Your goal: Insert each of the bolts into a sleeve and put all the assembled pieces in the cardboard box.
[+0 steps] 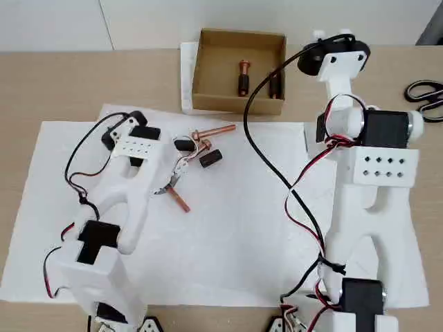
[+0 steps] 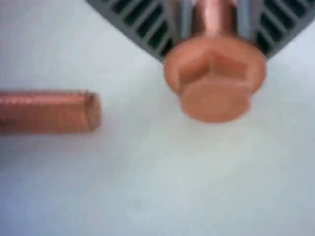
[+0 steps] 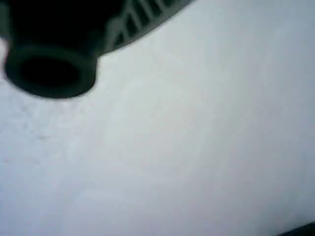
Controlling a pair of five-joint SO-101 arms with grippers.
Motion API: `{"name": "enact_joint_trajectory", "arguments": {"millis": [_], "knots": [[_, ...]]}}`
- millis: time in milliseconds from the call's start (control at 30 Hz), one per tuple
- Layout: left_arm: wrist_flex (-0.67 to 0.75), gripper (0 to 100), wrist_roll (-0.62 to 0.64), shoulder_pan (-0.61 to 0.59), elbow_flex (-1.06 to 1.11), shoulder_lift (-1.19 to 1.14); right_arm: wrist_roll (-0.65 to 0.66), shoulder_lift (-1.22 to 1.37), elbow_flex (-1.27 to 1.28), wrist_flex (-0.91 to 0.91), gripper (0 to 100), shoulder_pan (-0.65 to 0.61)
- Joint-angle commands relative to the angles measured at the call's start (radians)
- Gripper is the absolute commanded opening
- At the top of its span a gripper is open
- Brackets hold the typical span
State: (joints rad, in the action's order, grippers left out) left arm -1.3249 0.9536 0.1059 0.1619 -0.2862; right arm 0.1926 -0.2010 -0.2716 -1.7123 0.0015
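Observation:
My left gripper (image 2: 214, 19) is shut on a copper bolt (image 2: 214, 81), whose hexagonal head sticks out below the grey ribbed jaws. In the high view this gripper (image 1: 173, 181) sits left of centre on the white paper, with the bolt (image 1: 181, 200) at its tip. My right gripper (image 3: 69, 24) is shut on a black sleeve (image 3: 49, 71), held above the paper. Two more bolts (image 1: 214, 130) and two loose black sleeves (image 1: 211, 158) lie just beyond the left gripper. The cardboard box (image 1: 208, 69) at the back holds two assembled pieces (image 1: 243, 77).
Another bolt's threaded end (image 2: 49, 112) lies close beside the held bolt. A black cable (image 1: 266, 159) loops from the box front across the paper to the right arm (image 1: 377, 180). Scissors (image 1: 426, 97) lie at the far right edge.

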Motion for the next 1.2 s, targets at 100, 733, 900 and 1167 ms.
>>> {"name": "enact_joint_trajectory", "arguments": {"millis": [100, 733, 900, 1167], "knots": [[-0.253, 1, -0.419, -0.005, -0.280, -0.003, 0.005, -0.042, -0.048, 0.010, 0.3, -0.001], [-0.110, 1, -0.988, -0.006, -0.105, -0.006, 0.005, -0.042, -0.048, -0.002, 0.3, -0.001], [-0.072, 4, -0.982, -0.006, -0.062, -0.006, 0.005, -0.042, -0.044, -0.005, 0.3, -0.001], [-0.051, 10, -0.970, -0.006, -0.061, -0.006, 0.005, -0.042, -0.044, -0.005, 0.3, -0.001]]}}
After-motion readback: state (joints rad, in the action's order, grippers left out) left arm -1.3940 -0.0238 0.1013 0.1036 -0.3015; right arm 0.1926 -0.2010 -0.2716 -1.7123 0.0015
